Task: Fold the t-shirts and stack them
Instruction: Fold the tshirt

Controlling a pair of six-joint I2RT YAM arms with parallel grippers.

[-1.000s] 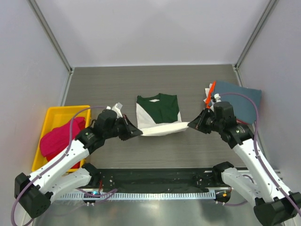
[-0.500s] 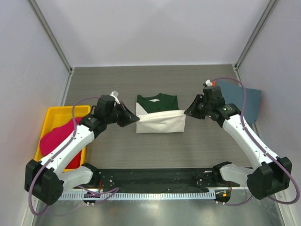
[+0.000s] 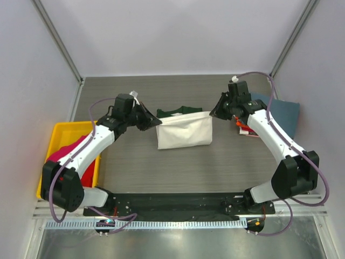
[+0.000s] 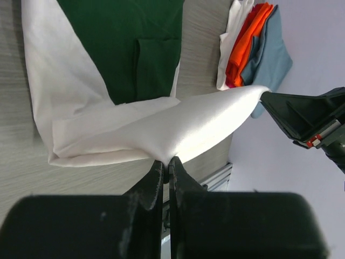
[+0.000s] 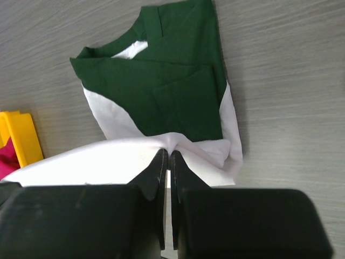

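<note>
A cream-white t-shirt with dark green sleeves and collar (image 3: 183, 129) (image 4: 135, 124) (image 5: 161, 91) lies mid-table, its white lower half lifted and folded back over the green top. My left gripper (image 3: 156, 123) (image 4: 166, 160) is shut on the left corner of that white hem. The right gripper (image 3: 211, 114) (image 5: 168, 152) is shut on the hem's right corner. The cloth hangs stretched between them. A stack of folded t-shirts (image 3: 280, 116) (image 4: 253, 48), slate-blue with orange and red edges, lies at the right. A magenta t-shirt (image 3: 67, 156) sits in the yellow bin (image 3: 70, 129).
The yellow bin stands at the table's left edge, behind the left arm. White walls close in the table on three sides. A black rail (image 3: 178, 202) runs along the near edge.
Both grippers have carried the white hem away from the near edge, toward the shirt's collar. The white half now covers most of the green part.
</note>
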